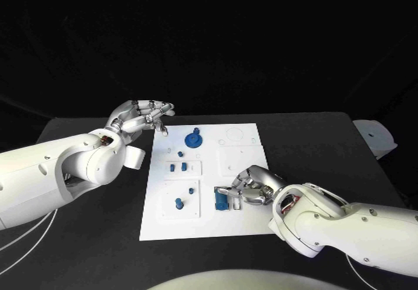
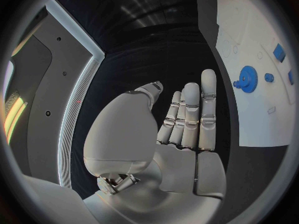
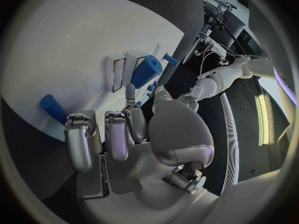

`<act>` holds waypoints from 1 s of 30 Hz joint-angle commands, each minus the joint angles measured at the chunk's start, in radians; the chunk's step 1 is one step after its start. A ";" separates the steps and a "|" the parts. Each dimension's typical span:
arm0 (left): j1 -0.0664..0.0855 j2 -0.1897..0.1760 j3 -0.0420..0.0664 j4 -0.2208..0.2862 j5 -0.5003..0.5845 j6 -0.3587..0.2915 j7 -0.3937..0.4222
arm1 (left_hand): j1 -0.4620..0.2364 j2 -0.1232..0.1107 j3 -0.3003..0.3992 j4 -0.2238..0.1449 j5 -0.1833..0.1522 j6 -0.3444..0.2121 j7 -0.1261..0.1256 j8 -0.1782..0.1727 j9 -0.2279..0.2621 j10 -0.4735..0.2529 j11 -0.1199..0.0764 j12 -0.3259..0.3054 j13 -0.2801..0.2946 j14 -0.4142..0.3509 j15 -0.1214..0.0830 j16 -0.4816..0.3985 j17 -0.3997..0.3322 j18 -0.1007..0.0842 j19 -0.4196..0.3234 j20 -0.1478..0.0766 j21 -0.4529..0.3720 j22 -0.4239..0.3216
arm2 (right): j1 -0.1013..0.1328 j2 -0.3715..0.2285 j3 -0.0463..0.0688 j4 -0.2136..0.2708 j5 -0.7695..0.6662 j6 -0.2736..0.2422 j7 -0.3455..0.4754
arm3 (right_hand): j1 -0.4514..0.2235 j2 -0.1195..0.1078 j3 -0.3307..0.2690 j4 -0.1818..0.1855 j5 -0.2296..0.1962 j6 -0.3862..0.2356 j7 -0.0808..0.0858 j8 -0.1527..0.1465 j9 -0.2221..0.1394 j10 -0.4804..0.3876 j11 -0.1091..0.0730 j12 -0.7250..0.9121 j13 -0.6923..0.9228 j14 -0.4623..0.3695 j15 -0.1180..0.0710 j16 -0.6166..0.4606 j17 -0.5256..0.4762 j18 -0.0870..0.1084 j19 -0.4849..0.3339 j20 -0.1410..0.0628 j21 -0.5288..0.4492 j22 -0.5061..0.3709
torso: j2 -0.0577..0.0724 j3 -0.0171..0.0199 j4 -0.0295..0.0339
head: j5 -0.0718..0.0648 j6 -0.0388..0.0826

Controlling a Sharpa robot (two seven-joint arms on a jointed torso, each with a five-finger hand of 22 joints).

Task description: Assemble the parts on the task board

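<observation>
A white task board (image 1: 234, 223) lies mid-counter (image 1: 87, 235). The left robot hand (image 1: 139, 118) hovers at its far left corner, fingers extended, empty. A blue gear (image 1: 193, 141) sits nearby. The right robot hand (image 1: 252, 187) hovers at the board's near right edge, near a blue block (image 1: 223, 200).

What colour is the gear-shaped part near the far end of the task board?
Blue. The gear-shaped part shows best in the left wrist view, lying on the white task board.

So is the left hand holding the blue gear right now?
No: in the left wrist view the left hand is flat and empty, and the blue gear lies apart from it on the task board.
</observation>
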 commanded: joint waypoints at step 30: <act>0.001 -0.005 0.001 0.005 0.003 0.013 0.005 | 0.003 0.011 -0.003 0.005 0.005 -0.009 0.001 0.006 -0.002 -0.008 0.000 0.004 -0.001 -0.008 -0.002 0.007 -0.002 0.015 0.003 0.004 -0.005 -0.002 | -0.005 -0.052 -0.001 0.037 -0.027 0.120 0.079 | 0.202 0.023 -0.038 -0.005 0.010 0.009 -0.013 0.021 0.002 0.014 -0.011 0.021 0.107 0.092 -0.009 0.010 0.199 -0.007 0.106 -0.009 0.005 0.263 | 0.001 -0.0029 0.0022 | 0.002 -0.004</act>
